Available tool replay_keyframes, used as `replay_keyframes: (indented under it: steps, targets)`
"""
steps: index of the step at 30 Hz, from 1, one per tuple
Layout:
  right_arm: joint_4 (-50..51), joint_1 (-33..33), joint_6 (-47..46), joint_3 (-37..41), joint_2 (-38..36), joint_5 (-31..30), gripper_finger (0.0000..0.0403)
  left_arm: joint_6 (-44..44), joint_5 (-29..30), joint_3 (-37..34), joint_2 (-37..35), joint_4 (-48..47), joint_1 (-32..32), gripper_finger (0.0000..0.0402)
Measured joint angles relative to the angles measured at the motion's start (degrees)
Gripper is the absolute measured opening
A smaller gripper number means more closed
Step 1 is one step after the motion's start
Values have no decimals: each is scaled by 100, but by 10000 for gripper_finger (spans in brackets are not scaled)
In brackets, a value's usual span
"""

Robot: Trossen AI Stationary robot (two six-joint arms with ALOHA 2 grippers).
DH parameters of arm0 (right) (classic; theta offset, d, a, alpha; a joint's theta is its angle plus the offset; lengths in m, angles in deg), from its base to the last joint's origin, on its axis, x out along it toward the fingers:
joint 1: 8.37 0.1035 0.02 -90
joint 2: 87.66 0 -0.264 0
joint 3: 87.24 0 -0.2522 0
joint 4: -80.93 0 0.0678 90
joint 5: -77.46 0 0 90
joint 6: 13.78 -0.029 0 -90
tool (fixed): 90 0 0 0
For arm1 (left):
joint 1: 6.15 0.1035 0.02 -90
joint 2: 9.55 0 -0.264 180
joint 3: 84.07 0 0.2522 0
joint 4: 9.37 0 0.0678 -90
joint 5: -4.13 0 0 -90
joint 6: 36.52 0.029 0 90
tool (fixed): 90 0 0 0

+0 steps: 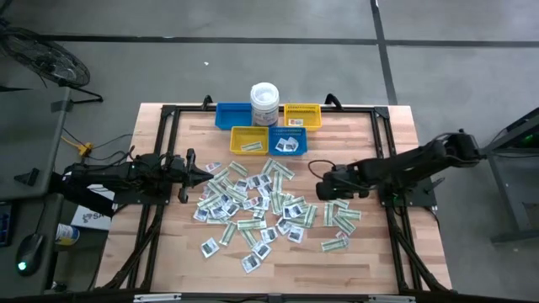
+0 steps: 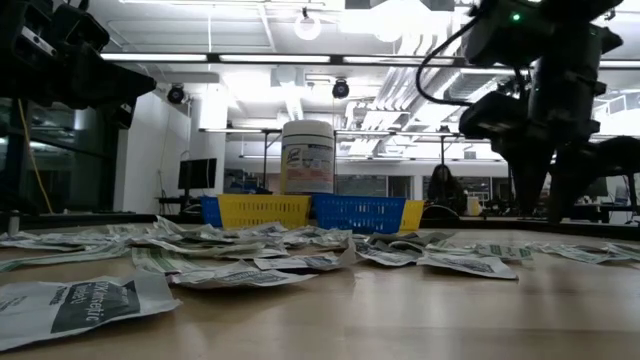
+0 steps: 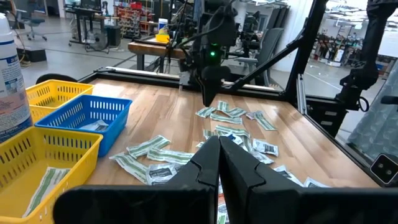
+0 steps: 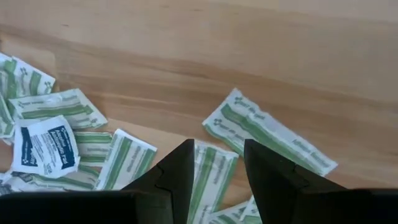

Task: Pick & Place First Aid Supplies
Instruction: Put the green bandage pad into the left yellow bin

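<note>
With the right claw (image 4: pixel 214 165) spread just above a green-and-white strip (image 4: pixel 208 174) among the packets on the worktop (image 1: pixel 370 261), it should drop straight and pinch one packet only, while the left claw (image 3: pixel 219 162) waits clenched and empty.

Bright ceiling lights (image 2: pixel 400 18) glare in low view; nearest packet (image 2: pixel 85 305) blurred; tabletop (image 1: pixel 370 261) evenly lit.
</note>
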Motion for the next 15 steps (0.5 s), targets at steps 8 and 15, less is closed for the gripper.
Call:
replay_keyframes:
  steps: [8, 15]
  targets:
    - [1760, 84, 11, -696, 318, 329, 134, 0, 0, 0, 0, 2, -2, 7]
    - [1596, 109, -87, -462, 320, 615, 134, 0, 0, 1, 0, 1, 0, 7]
